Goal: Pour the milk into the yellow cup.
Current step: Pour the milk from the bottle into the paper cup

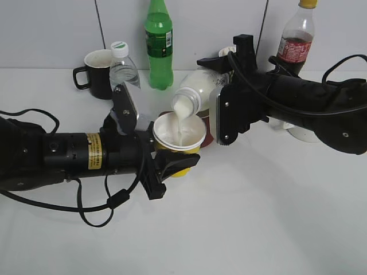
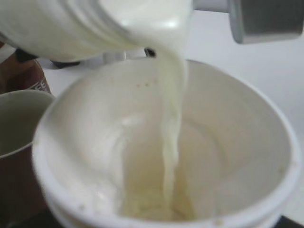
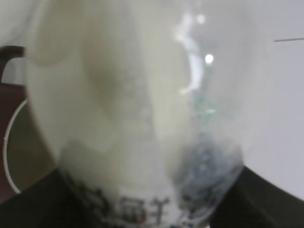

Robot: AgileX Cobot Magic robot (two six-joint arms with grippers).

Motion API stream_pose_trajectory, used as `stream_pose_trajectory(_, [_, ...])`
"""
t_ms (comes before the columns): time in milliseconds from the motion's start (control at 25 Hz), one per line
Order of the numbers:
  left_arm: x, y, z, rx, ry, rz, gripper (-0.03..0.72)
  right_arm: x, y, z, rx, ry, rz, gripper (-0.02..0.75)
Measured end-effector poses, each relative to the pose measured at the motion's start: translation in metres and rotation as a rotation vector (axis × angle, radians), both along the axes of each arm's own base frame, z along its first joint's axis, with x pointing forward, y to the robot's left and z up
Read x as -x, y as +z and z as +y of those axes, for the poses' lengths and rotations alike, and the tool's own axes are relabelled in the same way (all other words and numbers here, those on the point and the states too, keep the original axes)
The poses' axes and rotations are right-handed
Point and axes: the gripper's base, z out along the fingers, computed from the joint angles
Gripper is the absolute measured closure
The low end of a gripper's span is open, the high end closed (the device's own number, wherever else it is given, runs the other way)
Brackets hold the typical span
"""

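The milk bottle [image 1: 198, 90] is tilted neck-down to the left, and a white stream falls from its mouth into the yellow cup [image 1: 179, 133]. My right gripper [image 1: 221, 86] is shut on the milk bottle's body. My left gripper [image 1: 172, 163] is shut on the yellow cup's lower part and holds it upright. In the left wrist view the cup's white inside [image 2: 228, 142] fills the frame with milk [image 2: 172, 142] running down and pooling at the bottom. In the right wrist view the bottle [image 3: 142, 104] fills the frame, its dark-character label at the bottom.
A dark red mug [image 1: 207, 134] stands just right of the cup, under the bottle. At the back stand a black mug [image 1: 97, 73], a clear water bottle [image 1: 123, 67], a green soda bottle [image 1: 159, 46] and a cola bottle [image 1: 297, 40].
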Motion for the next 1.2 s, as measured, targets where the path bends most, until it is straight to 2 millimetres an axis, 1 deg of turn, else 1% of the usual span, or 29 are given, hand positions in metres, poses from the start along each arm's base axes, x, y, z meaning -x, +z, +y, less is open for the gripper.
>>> stream_pose_trajectory(520, [0.0003, -0.0001, -0.0001, -0.002, -0.004, -0.001, 0.343, -0.0005, 0.0022, 0.0001, 0.018, 0.005, -0.052, 0.299])
stream_pose_trajectory(1200, [0.0003, -0.0001, -0.0001, -0.002, -0.004, -0.001, 0.344, -0.0011, 0.0025, -0.0004, 0.018, -0.002, -0.057, 0.299])
